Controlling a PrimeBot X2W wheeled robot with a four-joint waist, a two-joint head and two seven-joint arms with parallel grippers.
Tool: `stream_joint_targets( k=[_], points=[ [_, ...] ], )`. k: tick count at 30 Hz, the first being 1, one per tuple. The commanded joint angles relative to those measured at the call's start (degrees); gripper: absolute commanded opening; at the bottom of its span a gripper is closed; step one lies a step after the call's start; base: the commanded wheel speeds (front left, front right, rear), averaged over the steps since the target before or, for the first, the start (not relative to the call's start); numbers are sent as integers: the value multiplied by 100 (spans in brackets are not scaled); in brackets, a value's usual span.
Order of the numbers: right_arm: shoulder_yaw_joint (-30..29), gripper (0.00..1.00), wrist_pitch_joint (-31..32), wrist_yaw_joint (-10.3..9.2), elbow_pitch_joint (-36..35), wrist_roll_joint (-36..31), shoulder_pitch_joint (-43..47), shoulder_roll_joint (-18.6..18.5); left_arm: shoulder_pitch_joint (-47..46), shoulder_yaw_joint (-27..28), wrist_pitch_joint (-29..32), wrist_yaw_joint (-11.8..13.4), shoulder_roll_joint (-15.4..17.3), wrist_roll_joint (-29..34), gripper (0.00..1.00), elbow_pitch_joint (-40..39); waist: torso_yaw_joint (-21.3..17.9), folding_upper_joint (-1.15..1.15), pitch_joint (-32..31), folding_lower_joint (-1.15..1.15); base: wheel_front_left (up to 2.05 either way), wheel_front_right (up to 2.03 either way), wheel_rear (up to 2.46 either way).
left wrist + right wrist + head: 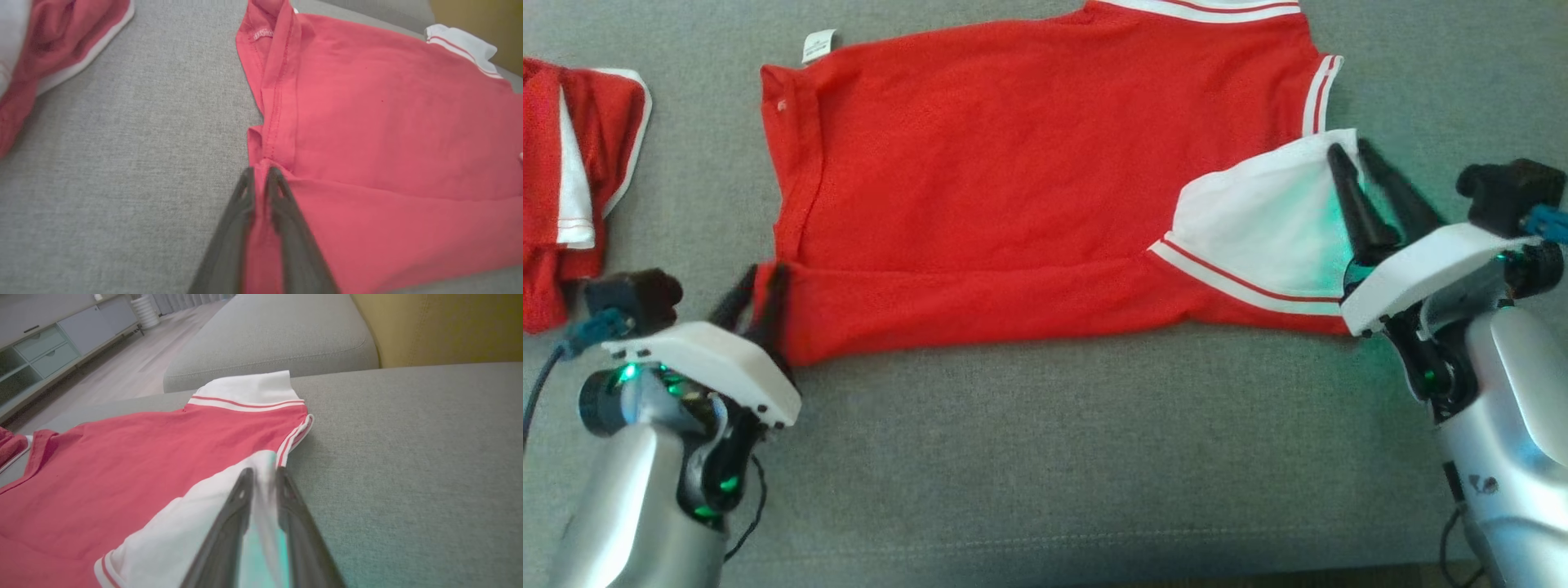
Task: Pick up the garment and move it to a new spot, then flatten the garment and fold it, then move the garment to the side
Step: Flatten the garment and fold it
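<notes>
Left gripper (756,286) fingers slightly apart, red hem corner of shirt (1013,188) between them. Right gripper (1356,159) likewise parted astride white sleeve (1274,220). Shirt flat on grey couch (1054,457), between both.

Even, soft daylight; we see faint shadows only. Green glow tints the white sleeve (1274,220) at 3 o'clock. Both wrist views blur the near fingers (229,241) at 6 o'clock.
</notes>
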Motion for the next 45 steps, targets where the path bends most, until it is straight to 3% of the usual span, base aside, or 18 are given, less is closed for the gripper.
stream_joint_targets(
  k=[1,8,12,19,28,45],
  points=[
    [70,100,-276,-5,-156,-58,-64,-14,-200,226,-293,-25,84,18,100,-120,8,0,8,-1,0,0,0],
    [-240,100,-1151,-5,-397,-763,388,155,-8,226,-2031,442,-161,768,100,-170,11,0,-65,-1,0,0,0],
    [-524,100,-1260,-5,-808,-1142,838,381,172,204,-2375,578,-279,1021,100,-332,-2,0,-241,-1,0,0,0],
    [-782,100,-945,-5,-1564,-1495,1738,772,746,182,-2463,650,-430,1217,100,-542,-75,0,-586,-1,0,0,0],
    [-910,100,-715,-5,-2207,-1546,2478,986,1233,211,-2472,633,-543,1305,100,-605,-102,0,-883,-1,0,0,0],
    [-1030,100,-387,-5,-2283,-1463,2644,1083,1172,89,-2287,514,-476,1272,100,-449,-130,0,-822,-1,0,0,0]
  ],
)
